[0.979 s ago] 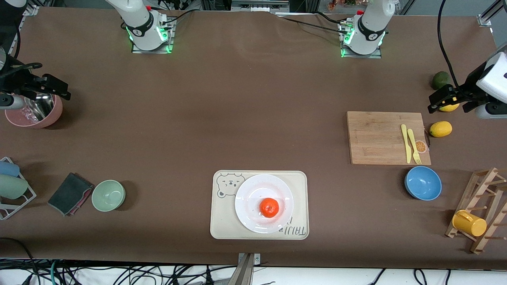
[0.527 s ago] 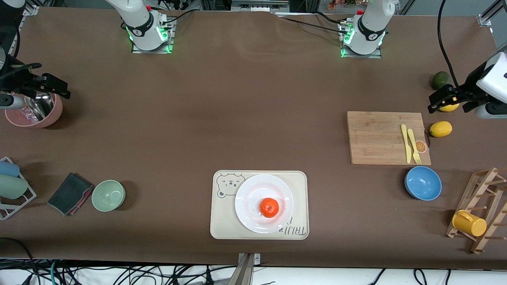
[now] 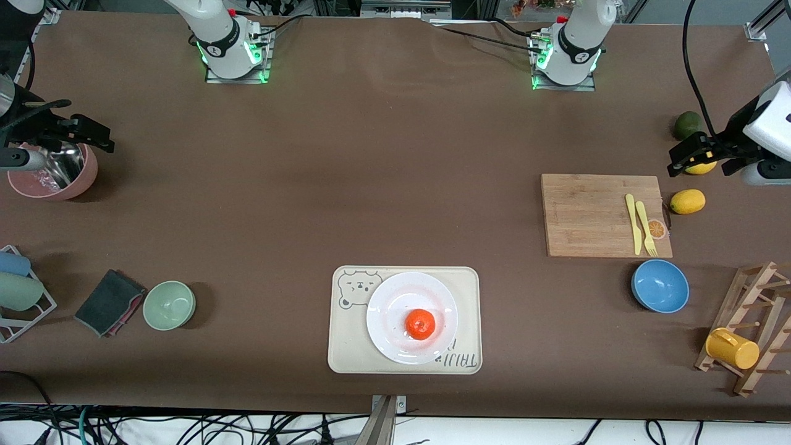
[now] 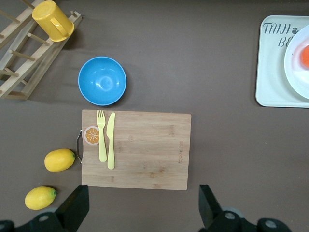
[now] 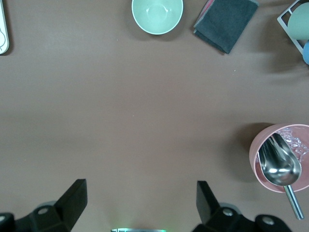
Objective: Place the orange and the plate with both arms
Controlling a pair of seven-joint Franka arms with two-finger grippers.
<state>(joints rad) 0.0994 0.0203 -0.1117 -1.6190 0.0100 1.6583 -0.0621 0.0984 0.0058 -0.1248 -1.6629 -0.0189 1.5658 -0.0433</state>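
The orange (image 3: pixel 420 324) sits on the white plate (image 3: pixel 389 309), which rests on a cream bear-print tray (image 3: pixel 346 352) near the table's front edge, midway between the arms. In the left wrist view only an edge of the plate (image 4: pixel 297 72) and of the orange (image 4: pixel 305 57) shows. My left gripper (image 3: pixel 706 159) hangs open over the lemons at its end of the table, its jaws (image 4: pixel 143 198) wide apart and empty. Over the pink bowl at the other end, my right gripper (image 3: pixel 62 133) is open too, with nothing between its fingers (image 5: pixel 140 191).
A wooden cutting board (image 3: pixel 593 213) carries a yellow knife and fork, with a lemon (image 3: pixel 687 201) and a green fruit (image 3: pixel 687 125) beside it. A blue bowl (image 3: pixel 660 285) and a rack with a yellow mug (image 3: pixel 732 348) stand nearer the camera. Pink bowl (image 3: pixel 52 176), green bowl (image 3: pixel 169 305), dark cloth (image 3: pixel 110 301).
The right gripper has shifted very slightly over the pink bowl. The left arm, plate and orange have not moved.
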